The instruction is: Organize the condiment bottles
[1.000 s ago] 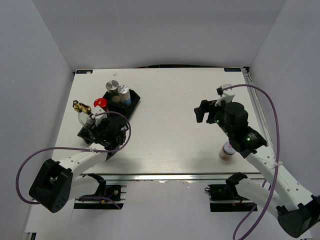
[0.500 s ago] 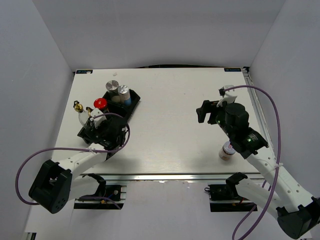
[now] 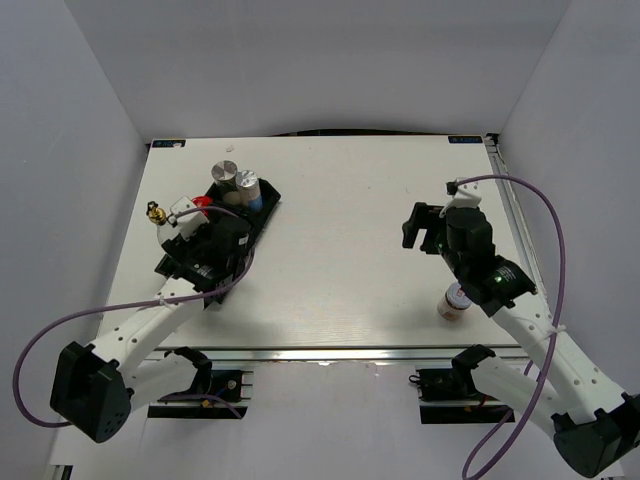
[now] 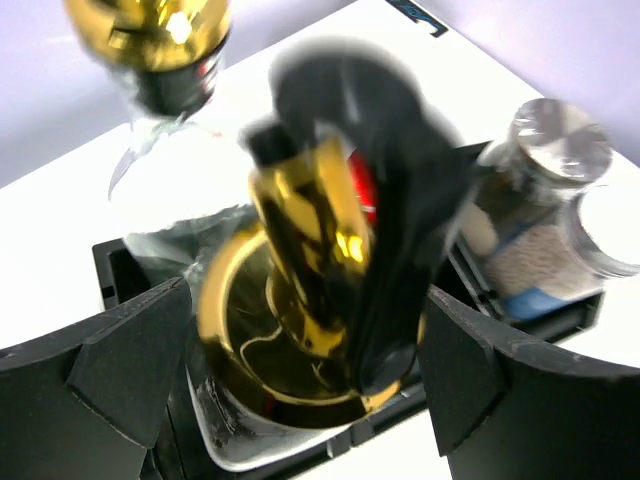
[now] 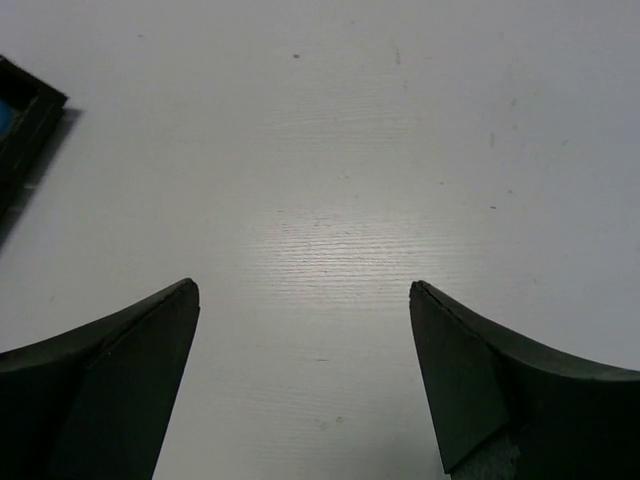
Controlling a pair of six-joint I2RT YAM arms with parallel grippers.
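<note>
In the left wrist view a gold-spouted clear bottle (image 4: 300, 300) stands upright in the black tray (image 4: 112, 268). My left gripper (image 4: 300, 370) is open, with one finger on each side of the bottle and a gap on both sides. A second gold-spouted bottle (image 4: 165, 45) (image 3: 154, 212) stands just beyond, at the tray's left end. A red lid (image 4: 366, 190) (image 3: 203, 202) shows behind the spout. Two silver-lidded jars (image 3: 224, 175) (image 3: 247, 183) fill the tray's far end. A short jar (image 3: 455, 300) stands beside the right arm. My right gripper (image 3: 424, 226) (image 5: 305, 330) is open over bare table.
The black divided tray (image 3: 268, 205) lies at an angle on the left half of the white table, and its corner (image 5: 25, 115) shows in the right wrist view. Grey walls close in the table on three sides. The right arm's cable loops over the table's right edge.
My left gripper has opened and let go of the gold-spouted bottle, which now stands in the tray. The left arm has moved farther from its base. The right gripper has drifted slightly right.
</note>
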